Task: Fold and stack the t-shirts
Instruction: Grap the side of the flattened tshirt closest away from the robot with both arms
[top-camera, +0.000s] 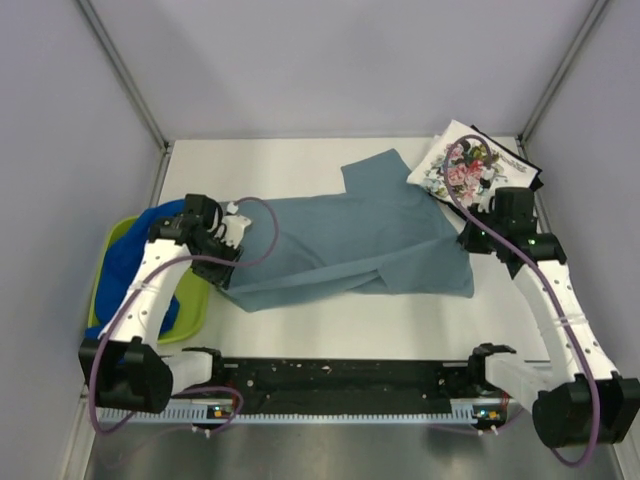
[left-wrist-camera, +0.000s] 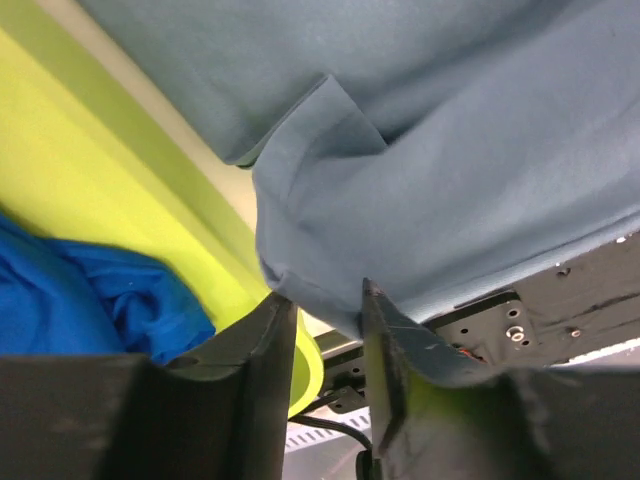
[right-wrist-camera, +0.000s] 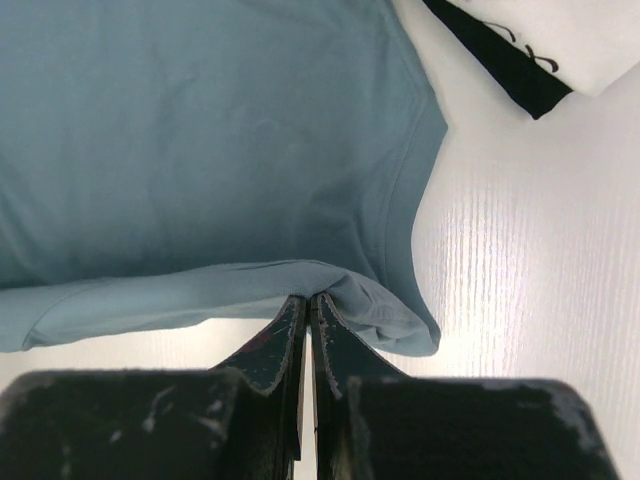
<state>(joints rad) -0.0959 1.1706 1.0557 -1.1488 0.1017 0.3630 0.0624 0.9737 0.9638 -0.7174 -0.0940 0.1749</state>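
Note:
The dusty grey-blue t-shirt (top-camera: 360, 240) lies partly folded across the middle of the table. My left gripper (top-camera: 228, 262) is at its left lower corner; in the left wrist view (left-wrist-camera: 325, 300) the jaws stand apart with the shirt's corner (left-wrist-camera: 310, 270) at the tips. My right gripper (top-camera: 468, 240) is at the shirt's right edge; in the right wrist view (right-wrist-camera: 308, 297) it is shut on a raised fold of the shirt (right-wrist-camera: 200, 130). The royal blue t-shirt (top-camera: 135, 255) lies bunched in the tray. The white floral t-shirt (top-camera: 462, 165) lies folded at the back right on the black t-shirt (top-camera: 530, 165).
The lime-green tray (top-camera: 195, 310) stands at the left, close beside my left gripper, and shows in the left wrist view (left-wrist-camera: 90, 170). A black rail (top-camera: 340, 375) runs along the near edge. Walls close the table on three sides.

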